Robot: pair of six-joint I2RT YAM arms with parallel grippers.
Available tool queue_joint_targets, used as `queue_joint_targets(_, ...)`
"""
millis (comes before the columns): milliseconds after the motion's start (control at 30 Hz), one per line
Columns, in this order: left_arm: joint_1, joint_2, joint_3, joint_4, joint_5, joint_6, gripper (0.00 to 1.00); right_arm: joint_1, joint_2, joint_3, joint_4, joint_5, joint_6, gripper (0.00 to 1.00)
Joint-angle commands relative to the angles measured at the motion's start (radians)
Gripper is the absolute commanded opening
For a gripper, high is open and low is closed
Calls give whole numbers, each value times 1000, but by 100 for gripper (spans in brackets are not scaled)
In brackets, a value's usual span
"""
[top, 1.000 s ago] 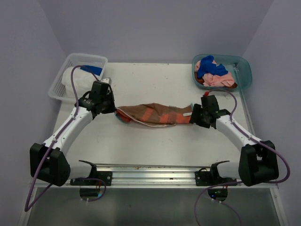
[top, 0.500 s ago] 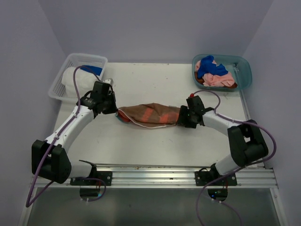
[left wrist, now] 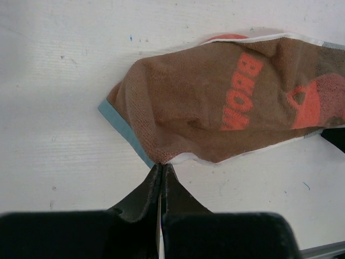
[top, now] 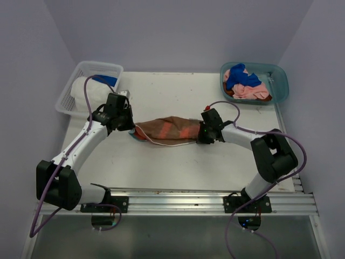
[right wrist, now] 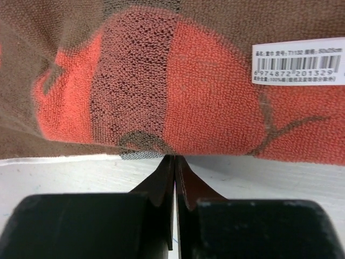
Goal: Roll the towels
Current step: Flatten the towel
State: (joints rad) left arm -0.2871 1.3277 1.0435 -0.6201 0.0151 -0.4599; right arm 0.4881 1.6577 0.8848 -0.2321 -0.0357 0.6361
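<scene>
A brown towel [top: 170, 129] with orange print lies bunched lengthwise across the middle of the table. My left gripper [top: 131, 128] is shut at its left end; in the left wrist view the fingertips [left wrist: 161, 166] pinch the corner of the brown towel [left wrist: 215, 108] beside its light-blue hem. My right gripper [top: 200, 136] is shut at the right end; its tips [right wrist: 175, 157] meet the lower edge of the towel [right wrist: 161, 81]. More towels, blue [top: 237, 77] and pink [top: 250, 90], lie in the teal tub [top: 280, 81].
A white mesh basket [top: 69, 100] at the back left holds a white cloth [top: 86, 89] and a blue one [top: 102, 80]. A white barcode label [right wrist: 298, 68] sits on the brown towel. The metal rail [top: 178, 197] runs along the near edge.
My right gripper has slid left along the towel and closed from wide open onto its edge. The towel is about as long as before. The left gripper has stayed put, shut.
</scene>
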Motion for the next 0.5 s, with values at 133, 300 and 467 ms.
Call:
queue_joint_targets(133,8,-28,24,-1,-10,13,0,-2,-97,72,-85,132,-19,0)
queue_joint_targets(300,8,-39,36,-10,-10,21,0,-2,-252,28,-136,212,-15,0)
queue_joint_targets(467,8,-15,46,26,28,24,0,-9,-380,37,-138,189,-19,0)
